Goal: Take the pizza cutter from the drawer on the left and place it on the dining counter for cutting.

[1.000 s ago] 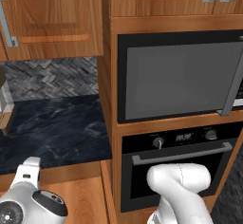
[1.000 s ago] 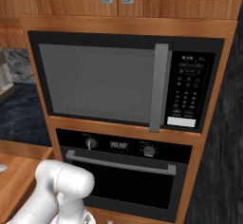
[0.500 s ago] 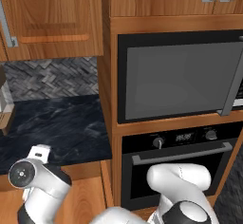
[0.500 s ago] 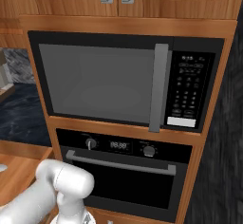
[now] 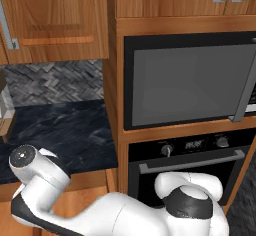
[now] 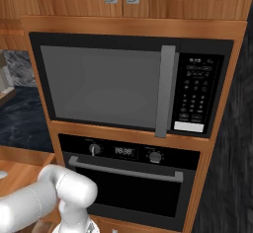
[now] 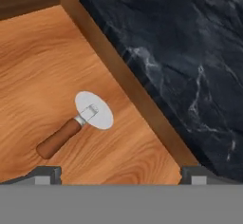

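Hand view: the pizza cutter [image 7: 76,126] lies flat on the drawer [image 7: 42,71] floor, its round steel wheel at one o'clock from its turned wooden handle, with the jaws spread wide above it. Over the last second the arm [image 5: 45,177] has swung down toward the drawer, suggesting a pickup is near. Glossy white-veined black worktop [image 7: 190,52] borders the smooth-grained wood.
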